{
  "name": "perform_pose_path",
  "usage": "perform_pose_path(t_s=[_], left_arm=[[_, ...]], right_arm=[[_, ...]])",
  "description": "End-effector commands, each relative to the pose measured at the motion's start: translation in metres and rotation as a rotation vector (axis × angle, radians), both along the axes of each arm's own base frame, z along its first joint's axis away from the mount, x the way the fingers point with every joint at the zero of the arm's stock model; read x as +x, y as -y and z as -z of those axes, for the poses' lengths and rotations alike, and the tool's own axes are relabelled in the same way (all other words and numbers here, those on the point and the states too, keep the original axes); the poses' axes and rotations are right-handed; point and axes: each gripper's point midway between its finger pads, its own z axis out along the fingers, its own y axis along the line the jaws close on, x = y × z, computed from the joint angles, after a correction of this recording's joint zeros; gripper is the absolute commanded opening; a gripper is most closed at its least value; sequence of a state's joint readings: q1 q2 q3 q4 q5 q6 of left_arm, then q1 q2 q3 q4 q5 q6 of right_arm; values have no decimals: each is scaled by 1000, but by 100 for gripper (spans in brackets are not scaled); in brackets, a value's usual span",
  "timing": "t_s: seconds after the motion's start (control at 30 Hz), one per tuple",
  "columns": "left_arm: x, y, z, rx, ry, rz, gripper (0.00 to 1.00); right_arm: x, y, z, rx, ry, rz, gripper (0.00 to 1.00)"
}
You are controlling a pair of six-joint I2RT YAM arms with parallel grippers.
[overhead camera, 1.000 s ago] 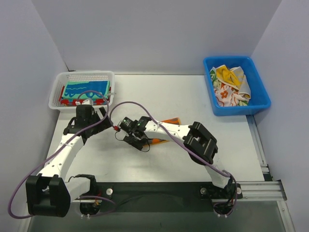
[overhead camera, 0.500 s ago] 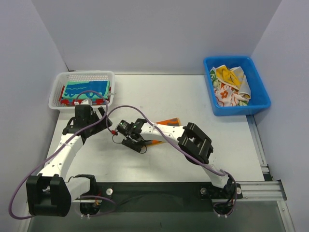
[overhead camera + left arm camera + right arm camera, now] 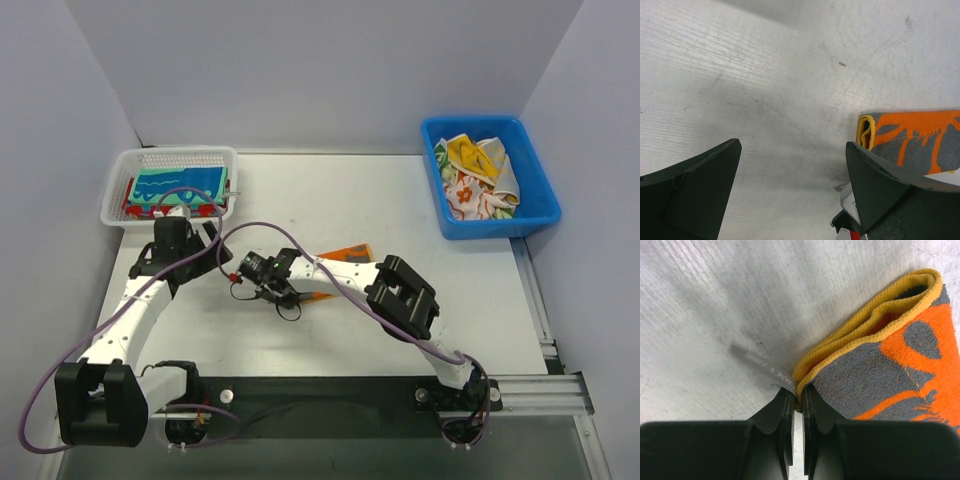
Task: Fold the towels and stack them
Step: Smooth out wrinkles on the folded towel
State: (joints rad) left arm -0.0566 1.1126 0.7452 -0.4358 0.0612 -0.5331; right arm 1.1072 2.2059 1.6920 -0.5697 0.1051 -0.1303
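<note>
- The right gripper [image 3: 800, 396] is clenched on the yellow-edged corner of the grey and orange towel [image 3: 880, 365], which lies folded mid-worktop [image 3: 300, 200].
- In the top view, the towel's long axis runs from that pinched corner toward 2 o'clock, so the cloth trails away from the grip.
- The white basket [image 3: 120, 165], holding the stacked towels [image 3: 180, 185], sits at 10 o'clock from the grip, so a carry likely heads that way.
- The left gripper [image 3: 792, 170] hangs released just beside the towel's end, nearer the basket.

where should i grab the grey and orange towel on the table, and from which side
At the folded corner of the grey and orange towel, where the stacked yellow edges stick out. Come in low from the bare table side; the right gripper is shut there.
</note>
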Motion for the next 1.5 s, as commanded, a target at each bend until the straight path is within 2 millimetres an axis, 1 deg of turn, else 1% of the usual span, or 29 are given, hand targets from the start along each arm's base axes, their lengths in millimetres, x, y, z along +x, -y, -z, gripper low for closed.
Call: perform_pose_path(t_s=[0.0, 0.03, 0.07, 0.1, 0.13, 0.17, 0.2, 0.23, 0.27, 0.3, 0.33, 0.37, 0.4, 0.43, 0.47, 0.53, 0.57, 0.6, 0.73, 0.8, 0.83, 0.9, 0.97, 1.07, 1.1, 1.13, 1.23, 1.33, 1.47], left_arm=[[5, 0, -2, -4, 22, 14, 97], [4, 2, -2, -13, 20, 19, 97], [4, 4, 0, -21, 16, 20, 97], [4, 5, 3, -32, 9, 23, 97], [4, 11, 3, -56, 5, 41, 97], [5, 14, 6, -78, -3, 44, 97], [4, 21, 7, -110, -14, 60, 97], [4, 25, 9, -131, -22, 67, 97], [6, 29, 12, -164, -36, 62, 97], [7, 34, 14, -188, -42, 68, 98], [7, 43, 14, -222, -40, 91, 97], [7, 49, 18, -247, -58, 88, 97], [7, 55, 18, -266, -61, 99, 97], [11, 61, 17, -276, -51, 109, 97], [10, 71, 21, -289, -71, 120, 97], [12, 83, 27, -299, -89, 140, 97], [12, 96, 26, -308, -95, 165, 97], [14, 102, 27, -307, -99, 171, 97], [22, 123, 37, -348, -121, 177, 98], [24, 128, 41, -378, -133, 159, 98], [27, 132, 42, -389, -124, 161, 97], [28, 137, 43, -408, -132, 155, 97], [28, 147, 43, -423, -129, 167, 97], [24, 153, 48, -431, -146, 164, 97], [29, 155, 44, -440, -117, 166, 97], [28, 158, 44, -450, -113, 164, 98], [25, 159, 48, -454, -115, 155, 97], [24, 158, 50, -450, -118, 150, 97], [22, 158, 53, -444, -124, 152, 97]], right_arm=[[-10, 47, 43, -185, -92, 20, 0], [-12, 42, 43, -147, -112, 20, 0], [-10, 36, 32, -92, -111, 24, 0], [-6, 35, 27, -40, -127, 56, 0], [-11, 29, 29, 31, -175, 59, 0], [-8, 23, 14, 101, -175, 68, 0], [-2, 24, 11, 146, -184, 99, 0], [5, 16, 5, 215, -177, 105, 0], [-2, 17, 1, 262, -214, 102, 0], [5, 19, -1, 301, -218, 124, 0], [9, 12, -6, 360, -216, 127, 0], [6, 15, -8, 387, -234, 127, 0], [12, 10, -12, 431, -218, 125, 0], [14, 11, -13, 451, -218, 133, 0], [13, 9, -20, 488, -218, 127, 0], [15, 8, -22, 546, -214, 135, 0], [16, 6, -31, 587, -207, 131, 0], [17, 3, -31, 630, -203, 121, 0], [21, 0, -45, 758, -203, 170, 0], [28, -4, -59, 826, -180, 181, 0], [26, -1, -57, 832, -187, 187, 0], [30, -2, -64, 875, -180, 201, 0], [29, 0, -64, 893, -194, 210, 0], [32, 0, -68, 937, -204, 230, 0], [34, 0, -70, 955, -206, 238, 0], [34, 0, -70, 960, -206, 241, 0], [34, 1, -69, 957, -209, 242, 0], [32, 6, -59, 893, -208, 233, 0], [31, 10, -54, 861, -202, 235, 0]])
